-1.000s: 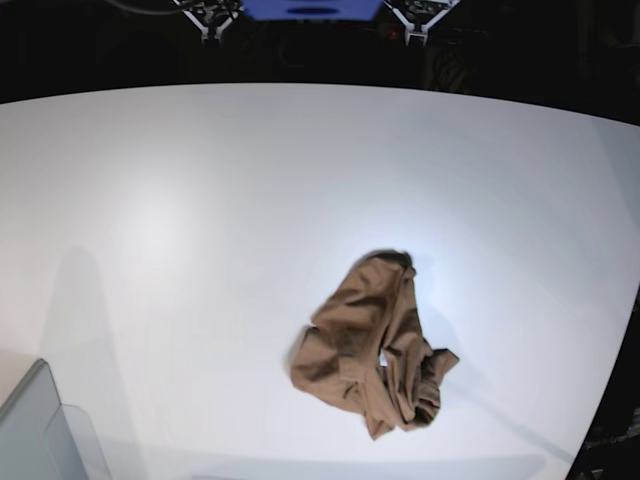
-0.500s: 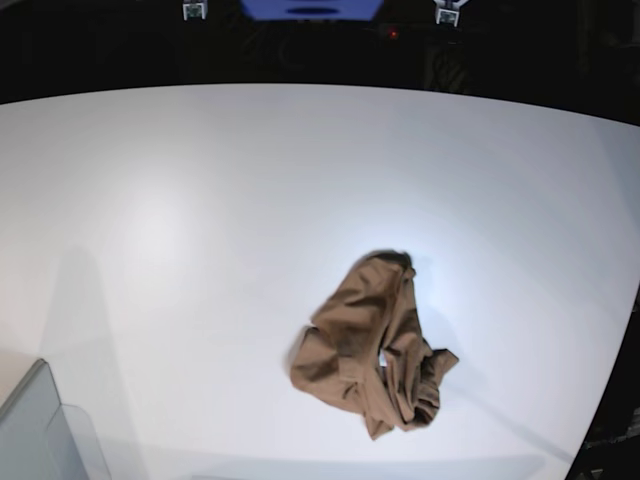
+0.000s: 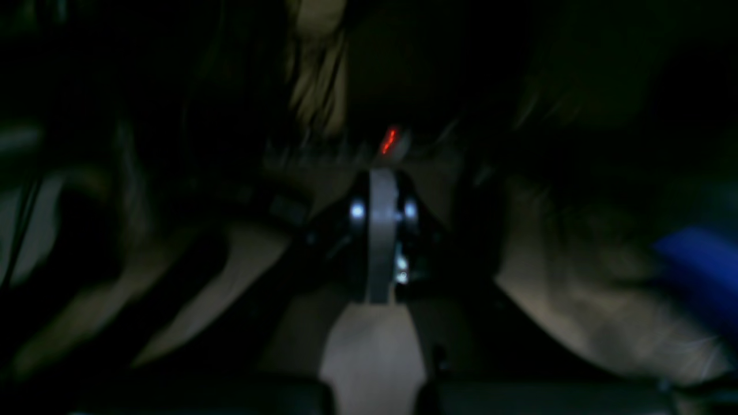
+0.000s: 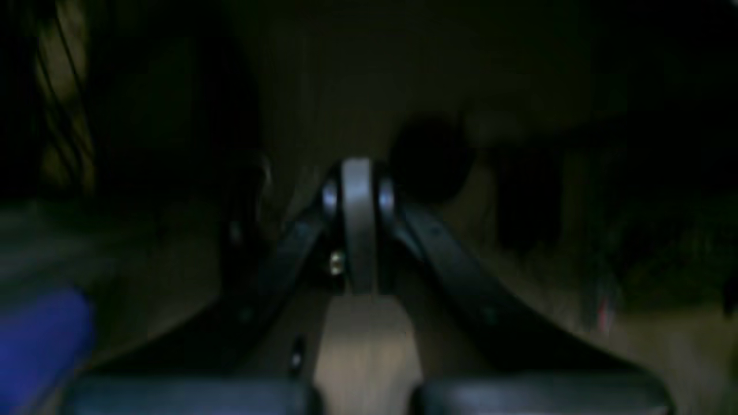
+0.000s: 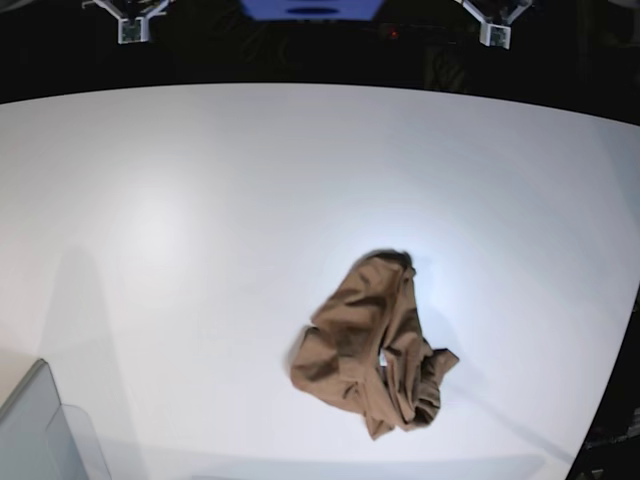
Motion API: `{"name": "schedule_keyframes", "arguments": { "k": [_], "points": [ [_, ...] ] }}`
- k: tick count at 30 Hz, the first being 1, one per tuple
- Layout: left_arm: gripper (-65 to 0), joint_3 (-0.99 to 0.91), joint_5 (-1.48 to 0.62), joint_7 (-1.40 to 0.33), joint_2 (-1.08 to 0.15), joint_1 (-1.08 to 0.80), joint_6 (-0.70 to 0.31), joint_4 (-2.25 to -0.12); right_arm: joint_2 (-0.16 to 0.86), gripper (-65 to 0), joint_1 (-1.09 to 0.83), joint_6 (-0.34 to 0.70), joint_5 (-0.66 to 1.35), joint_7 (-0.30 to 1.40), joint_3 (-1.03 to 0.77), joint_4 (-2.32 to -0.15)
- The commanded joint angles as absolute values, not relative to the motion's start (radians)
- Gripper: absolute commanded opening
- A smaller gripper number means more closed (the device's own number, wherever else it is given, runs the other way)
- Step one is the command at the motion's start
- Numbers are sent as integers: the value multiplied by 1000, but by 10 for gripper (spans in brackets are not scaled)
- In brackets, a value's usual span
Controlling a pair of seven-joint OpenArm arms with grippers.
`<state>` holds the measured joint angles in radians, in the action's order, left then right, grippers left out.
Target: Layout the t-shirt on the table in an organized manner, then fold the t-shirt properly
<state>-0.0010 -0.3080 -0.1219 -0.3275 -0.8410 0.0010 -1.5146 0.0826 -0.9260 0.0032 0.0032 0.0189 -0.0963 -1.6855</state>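
The t-shirt [image 5: 372, 346] is not in either gripper. The left gripper [image 3: 380, 173] has its two fingers pressed flat together, pale pads meeting along one line, with nothing between them; its wrist view is dark and blurred, showing only dim shapes, a small red light [image 3: 390, 140] beyond the tips and a blue patch [image 3: 700, 271] at the right edge. The right gripper [image 4: 357, 167] is likewise clenched on nothing, its fingers meeting at the tips, with black linkage arms spreading back from them; that view is also dim and smeared, with a blue blur [image 4: 40, 340] at the lower left. In the base view both grippers sit at the very top of the frame, beyond the table's far edge and over the dark background, the right one toward the far left corner and the left one toward the far right, with a blue panel [image 5: 312, 9] between them.

The tan-brown t-shirt lies crumpled in a bunched heap on the white table [image 5: 180, 220], toward the near right part of the surface, well apart from both grippers. It is folded over itself in thick wrinkles, with a twisted lump at its near right end. A grey translucent bin [image 5: 40, 430] stands at the table's near left corner, well apart from the shirt.
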Motion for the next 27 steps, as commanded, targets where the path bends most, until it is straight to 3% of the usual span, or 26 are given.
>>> {"name": "schedule_keyframes", "arguments": {
  "k": [1, 9, 20, 22, 27],
  "points": [
    [-650, -18, -328, -113, -346, -889, 4, -1573, 82, -650, -963, 4, 5, 4, -105, -1741],
    [-650, -216, -364, -113, -308, -1053, 4, -1933, 79, -650, -1012, 4, 5, 4, -104, -2018],
    [-631, -355, -369, -114, -188, -1015, 1, -1998, 82, -650, -852, 5, 5, 2, -64, -2041],
    [-568, -354, -371, -114, -188, -1003, 2, -2000, 81, -611, -828, 5, 5, 4, -42, -2040],
    [-264, -346, -371, -114, -189, -937, -2, -2012, 82, -435, -800, 5, 5, 4, 42, -2038]
  ]
}}
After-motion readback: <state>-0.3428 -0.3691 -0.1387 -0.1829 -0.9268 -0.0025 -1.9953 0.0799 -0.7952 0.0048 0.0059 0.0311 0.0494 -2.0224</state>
